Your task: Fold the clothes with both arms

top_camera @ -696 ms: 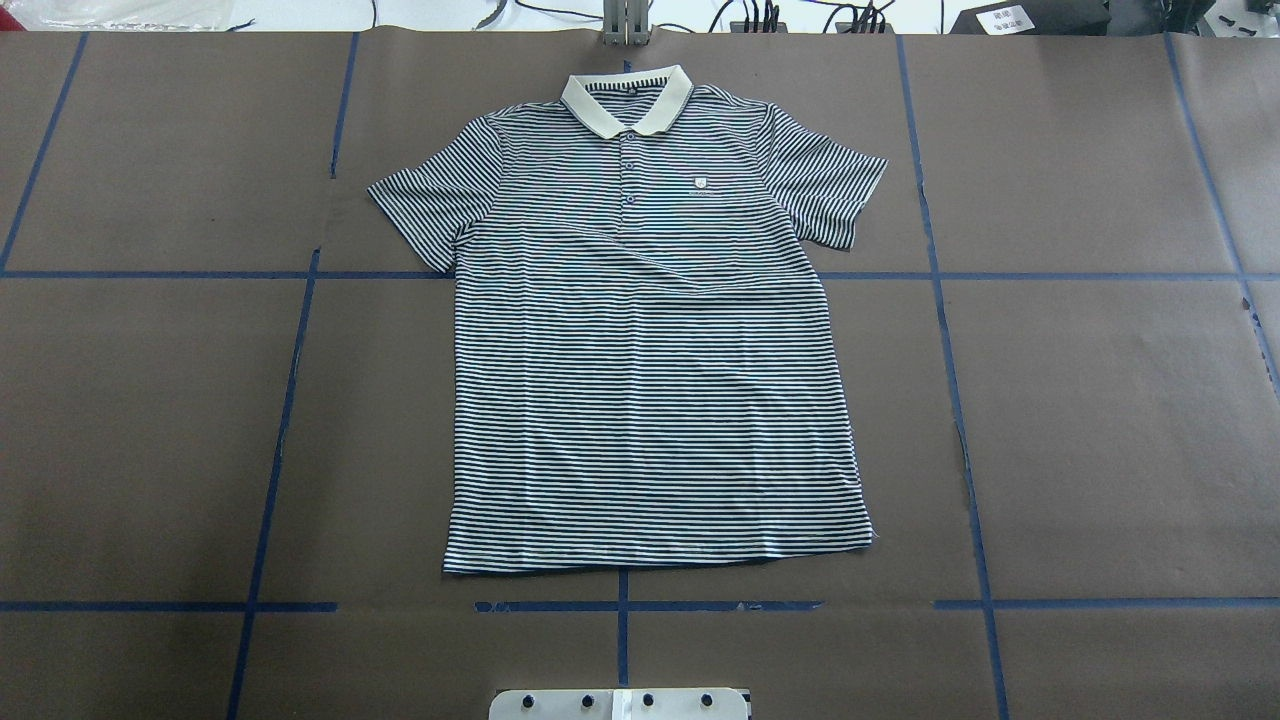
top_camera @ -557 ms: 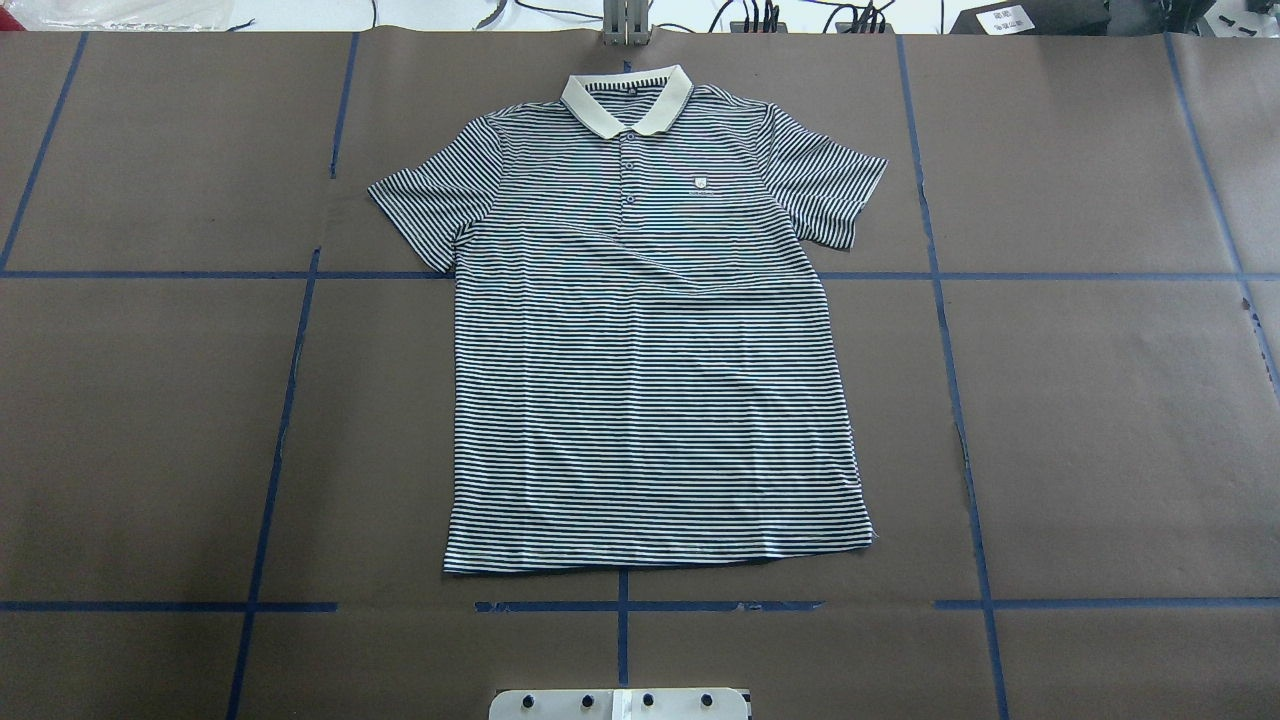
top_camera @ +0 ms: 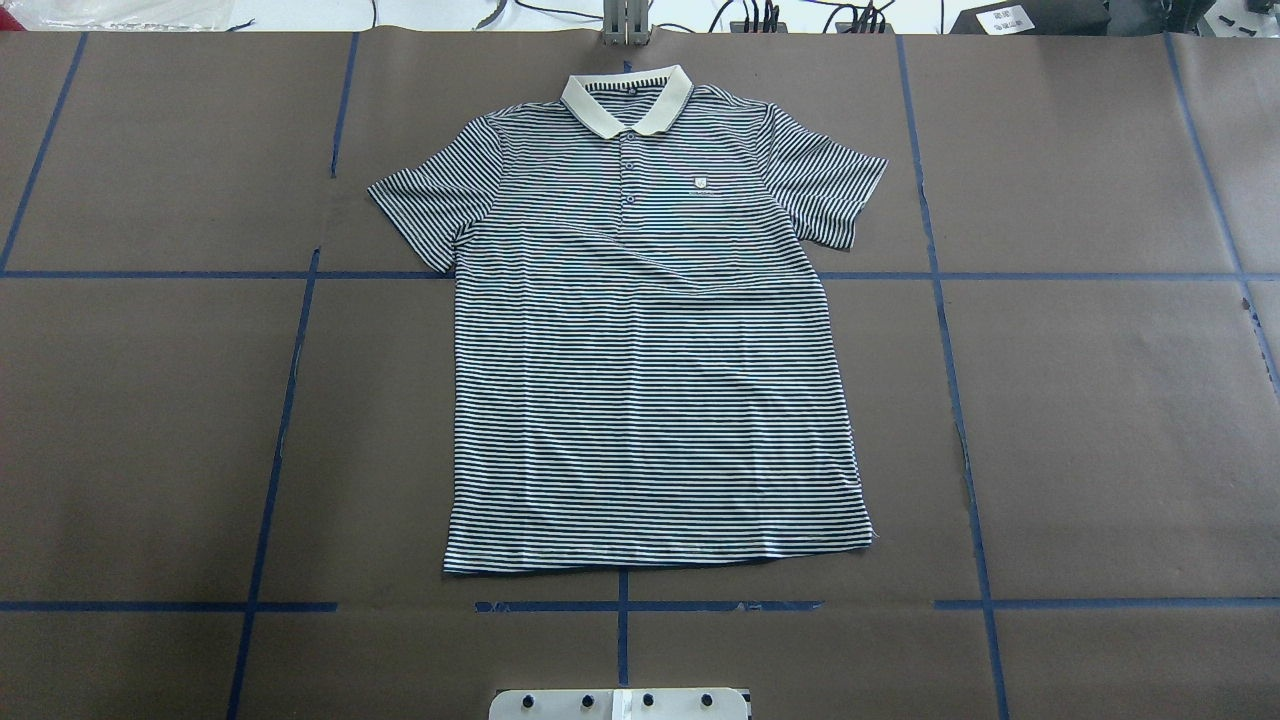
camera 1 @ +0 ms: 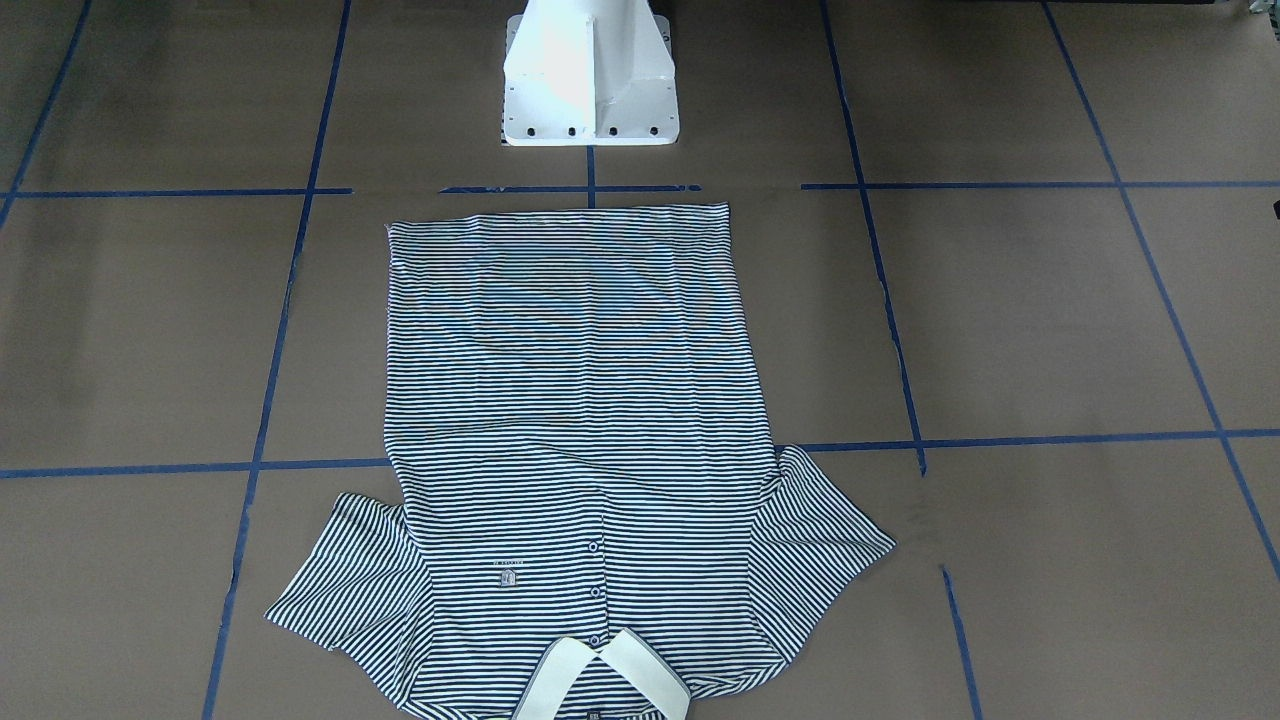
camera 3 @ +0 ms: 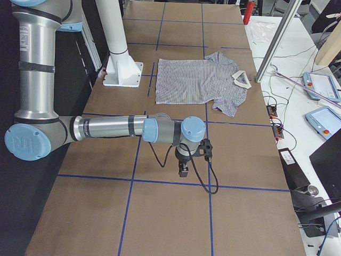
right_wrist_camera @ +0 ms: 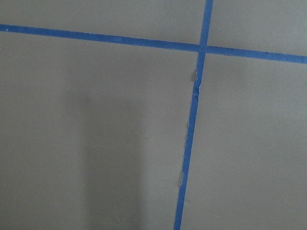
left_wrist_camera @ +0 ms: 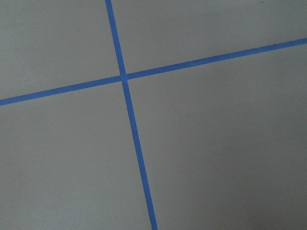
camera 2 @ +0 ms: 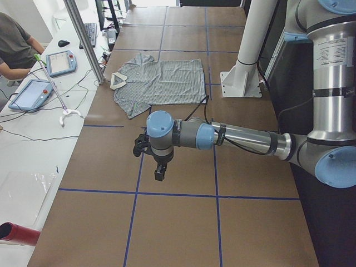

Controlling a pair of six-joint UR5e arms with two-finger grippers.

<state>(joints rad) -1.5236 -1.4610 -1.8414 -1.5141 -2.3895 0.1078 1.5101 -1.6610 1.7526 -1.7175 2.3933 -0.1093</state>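
- Shirt first: you have one polo shirt [top_camera: 650, 350] lying flat and face up in the middle of the table [top_camera: 1100, 400]. Its hem is nearest the white pedestal base [camera 1: 590, 75] and its collar [top_camera: 627, 100] is toward the far edge.
- Its knit fabric carries thin navy-and-white horizontal stripes. The collar is plain cream, with both points spread open.
- You can count two short sleeves angled outward, three dark buttons [top_camera: 628, 165] down the placket and one small logo patch [top_camera: 702, 182] on the chest.
- A few shallow wrinkles cross the chest. The hem runs straight, just short of a blue tape line [top_camera: 650, 606].
- The table is covered in matt brown paper, and blue tape divides it into large rectangles.
- Two arms are in view, both silver-grey tubes with light-blue joint caps. The left arm [camera 2: 245, 139] and the right arm [camera 3: 106, 128] each reach out low over bare paper toward opposite ends of the table, well apart from the shirt.
- The left gripper [camera 2: 159, 175] and the right gripper [camera 3: 184, 170] are black and point down. You cannot tell from these side views whether either one's fingers are spread or pressed together.
- Each wrist camera shows only brown paper with one crossing of tape.
- Beside the table you see a seated person [camera 2: 14, 41] at a white bench with two tablets [camera 2: 61, 62].
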